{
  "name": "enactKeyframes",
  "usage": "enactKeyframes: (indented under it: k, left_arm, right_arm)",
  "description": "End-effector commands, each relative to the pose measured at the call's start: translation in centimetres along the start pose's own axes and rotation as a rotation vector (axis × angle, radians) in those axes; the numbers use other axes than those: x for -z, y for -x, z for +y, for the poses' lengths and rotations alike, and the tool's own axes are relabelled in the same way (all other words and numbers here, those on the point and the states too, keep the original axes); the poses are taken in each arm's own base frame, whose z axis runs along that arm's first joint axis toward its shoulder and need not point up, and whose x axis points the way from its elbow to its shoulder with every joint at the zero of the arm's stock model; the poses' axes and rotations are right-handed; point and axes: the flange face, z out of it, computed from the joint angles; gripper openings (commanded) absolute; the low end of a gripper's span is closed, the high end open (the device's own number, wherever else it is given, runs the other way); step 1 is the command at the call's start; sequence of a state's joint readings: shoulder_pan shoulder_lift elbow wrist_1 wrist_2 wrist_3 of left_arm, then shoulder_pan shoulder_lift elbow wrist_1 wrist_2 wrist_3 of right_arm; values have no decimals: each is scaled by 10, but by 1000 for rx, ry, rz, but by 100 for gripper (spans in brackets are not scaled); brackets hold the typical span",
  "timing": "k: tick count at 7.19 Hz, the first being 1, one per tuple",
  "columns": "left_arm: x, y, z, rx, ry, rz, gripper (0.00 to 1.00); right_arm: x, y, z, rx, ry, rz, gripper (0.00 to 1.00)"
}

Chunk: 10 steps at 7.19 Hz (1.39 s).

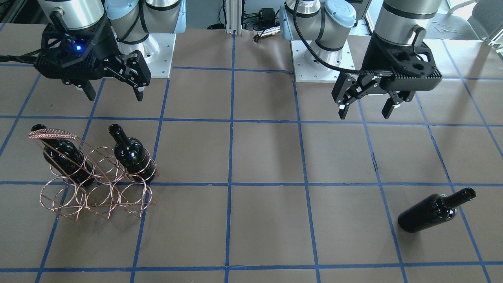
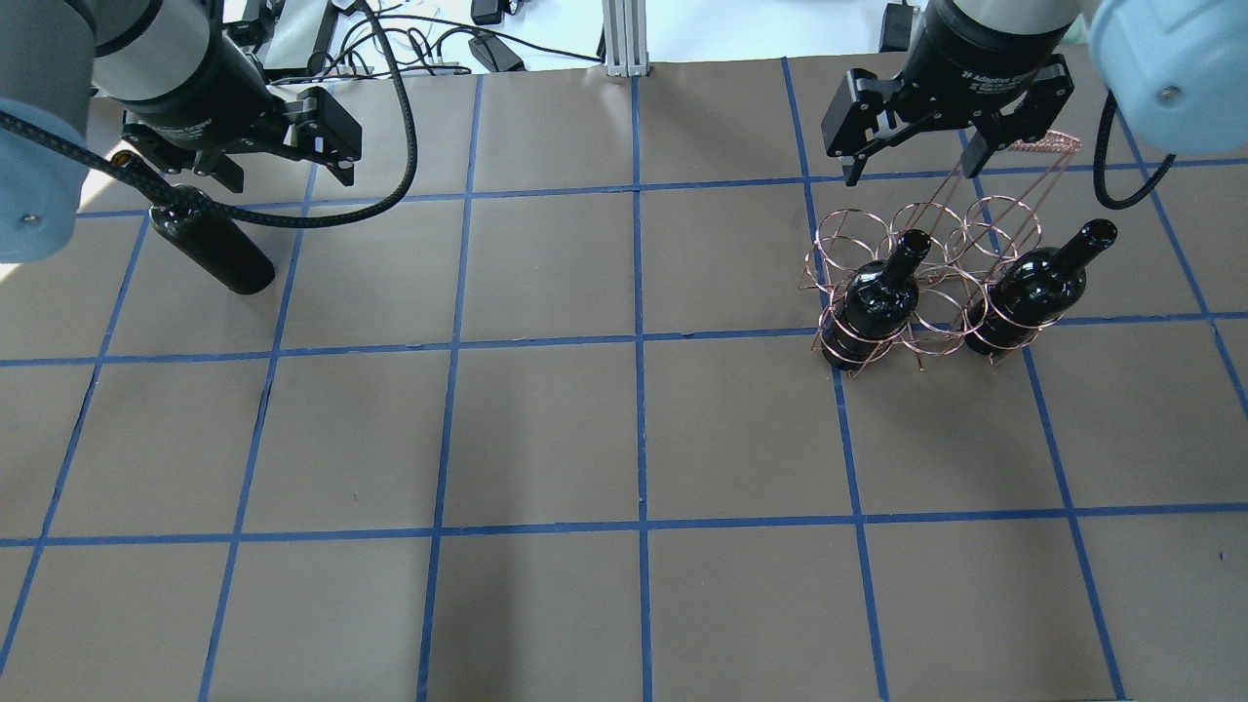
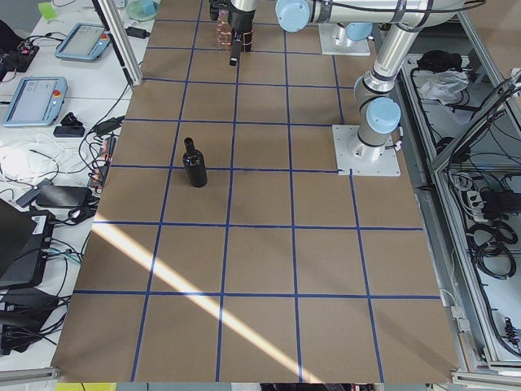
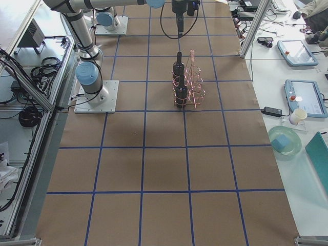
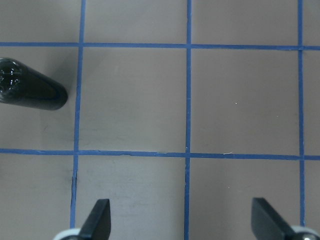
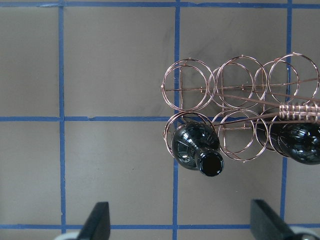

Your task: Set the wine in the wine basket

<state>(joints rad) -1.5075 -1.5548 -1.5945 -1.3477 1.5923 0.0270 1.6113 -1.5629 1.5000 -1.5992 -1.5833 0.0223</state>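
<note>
The loose wine bottle (image 1: 428,212) stands upright on the table; it also shows in the overhead view (image 2: 210,244) and the left wrist view (image 5: 30,91). My left gripper (image 1: 367,109) (image 2: 278,174) (image 5: 182,222) is open and empty, above the table and apart from it. The copper wine basket (image 1: 98,184) (image 2: 921,219) (image 6: 240,95) stands on the other side. Two bottles (image 1: 131,151) (image 1: 65,157) stand in the end rings of its robot-side row. My right gripper (image 1: 114,93) (image 2: 907,168) (image 6: 182,222) hovers open and empty above the basket.
Brown table paper with a blue tape grid (image 1: 232,184) covers the surface. The arm bases (image 1: 157,51) (image 1: 322,63) sit at the robot-side edge. The basket's other rings (image 6: 185,90) hold nothing. Cables and tablets lie off the table ends (image 3: 37,94).
</note>
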Motion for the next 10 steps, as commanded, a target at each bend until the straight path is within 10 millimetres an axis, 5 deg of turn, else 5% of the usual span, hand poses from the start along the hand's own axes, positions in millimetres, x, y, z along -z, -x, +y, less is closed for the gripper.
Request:
enactKeyframes:
  k: [1, 3, 4, 6, 8, 10]
  left_arm:
    - [-29, 70, -45, -22, 53, -20, 100]
    - [-38, 159, -58, -37, 91, -22, 100]
    - [-57, 180, -62, -75, 119, -15, 100]
    - [-74, 218, -85, -151, 98, 21, 100]
    - [-107, 233, -110, -146, 118, 39, 100]
    - [-141, 243, -113, -135, 167, 50, 100]
  right_arm:
    - [-3, 0, 0, 11, 2, 0, 100]
    - [-3, 0, 1, 10, 7, -2, 100]
    - [-2, 0, 1, 3, 5, -2, 100]
    - [-2, 0, 3, -3, 5, 0, 100]
    - [-2, 0, 3, -1, 7, 0, 100]
    - [-2, 1, 3, -1, 5, -2, 100]
